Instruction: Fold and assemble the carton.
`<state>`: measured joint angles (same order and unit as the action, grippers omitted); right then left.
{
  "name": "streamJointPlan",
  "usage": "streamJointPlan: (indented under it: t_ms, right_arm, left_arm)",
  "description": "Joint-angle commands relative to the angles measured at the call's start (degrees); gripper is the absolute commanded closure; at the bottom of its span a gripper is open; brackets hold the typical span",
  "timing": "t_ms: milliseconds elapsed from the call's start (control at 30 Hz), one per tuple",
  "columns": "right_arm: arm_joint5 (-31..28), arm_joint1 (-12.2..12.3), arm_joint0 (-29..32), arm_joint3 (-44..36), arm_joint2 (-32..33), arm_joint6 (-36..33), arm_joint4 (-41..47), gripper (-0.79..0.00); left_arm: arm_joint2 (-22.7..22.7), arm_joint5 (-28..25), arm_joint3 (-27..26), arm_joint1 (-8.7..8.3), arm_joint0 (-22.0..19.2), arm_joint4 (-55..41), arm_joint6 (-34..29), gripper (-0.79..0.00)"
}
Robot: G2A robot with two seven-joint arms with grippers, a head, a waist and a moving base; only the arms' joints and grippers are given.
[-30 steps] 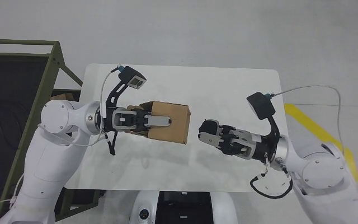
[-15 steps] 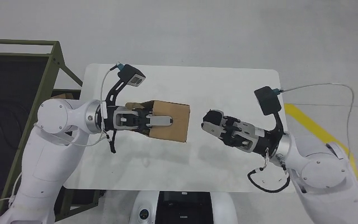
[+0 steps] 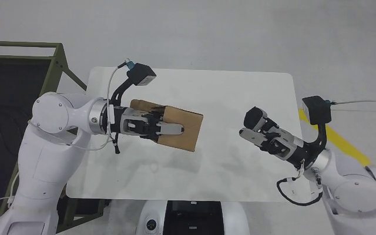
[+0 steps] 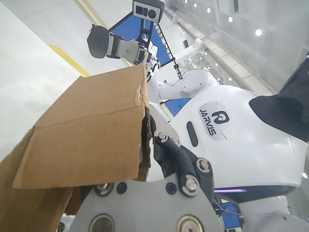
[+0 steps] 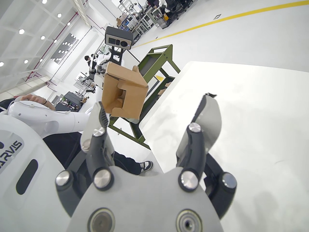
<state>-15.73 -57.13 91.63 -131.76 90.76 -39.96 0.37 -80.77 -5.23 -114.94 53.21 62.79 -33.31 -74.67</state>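
White bench [image 3: 247,88]. Above its left-centre hangs a tilted brown cardboard carton [image 3: 183,130], its open end facing the right arm. Left end effector [image 3: 166,126] is clamped on the carton. Right end effector [image 5: 153,101] hovers well apart, fingers spread.

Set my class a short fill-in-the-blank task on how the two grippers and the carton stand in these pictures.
1. The left gripper is shut on the ____.
2. The right gripper is ____ and holds nothing.
3. The carton and the right gripper are ____ (touching/apart).
4. The table is coloured ____.
Missing words: carton; open; apart; white.
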Motion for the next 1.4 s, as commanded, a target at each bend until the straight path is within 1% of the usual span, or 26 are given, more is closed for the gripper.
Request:
streamJointPlan:
  t_ms: [0,367,400,500,567,700,867,967,1033,1167,1300,1367]
  right_arm:
    - [0.0,0.0,0.0,0.0,0.0,0.0,0.0,-0.785]
    - [0.0,0.0,0.0,0.0,0.0,0.0,0.0,-0.785]
    - [0.0,0.0,0.0,0.0,0.0,0.0,0.0,-0.785]
    - [0.0,0.0,0.0,0.0,0.0,0.0,0.0,-0.785]
    - [0.0,0.0,0.0,0.0,0.0,0.0,0.0,-0.785]
    - [0.0,0.0,0.0,0.0,0.0,0.0,0.0,-0.785]
    - [0.0,0.0,0.0,0.0,0.0,0.0,0.0,-0.785]
    - [0.0,0.0,0.0,0.0,0.0,0.0,0.0,-0.785]
    - [0.0,0.0,0.0,0.0,0.0,0.0,0.0,-0.785]
    - [0.0,0.0,0.0,0.0,0.0,0.0,0.0,-0.785]
    - [0.0,0.0,0.0,0.0,0.0,0.0,0.0,-0.785]
    - [0.0,0.0,0.0,0.0,0.0,0.0,0.0,-0.785]
  left_arm:
    - [0.0,-0.1,-0.1,-0.03,0.2,0.3,0.1,0.000]
    - [0.0,-0.1,-0.1,-0.03,0.2,0.3,0.1,0.000]
    - [0.1,-0.1,-0.3,0.00,0.6,0.4,0.9,0.000]
    - [0.1,-0.6,-1.3,-0.12,1.8,3.2,2.0,0.000]
    - [-0.1,-1.5,-1.1,-0.23,1.5,4.5,1.2,0.000]
    - [0.9,-4.0,0.2,-0.46,-1.0,9.0,-2.4,0.000]
    - [4.9,-9.8,2.6,-0.53,-5.8,15.9,-8.8,0.000]
    - [7.1,-12.9,5.8,-0.40,-9.1,17.6,-11.2,0.000]
    - [8.9,-12.6,7.2,-0.40,-11.3,19.1,-11.8,0.000]
    - [13.2,-12.0,8.3,-0.84,-15.2,24.7,-12.4,0.000]
    - [18.4,-12.5,8.2,-1.73,-18.1,29.2,-11.9,0.000]
    - [20.8,-13.0,8.4,-2.32,-19.6,29.4,-11.4,0.000]
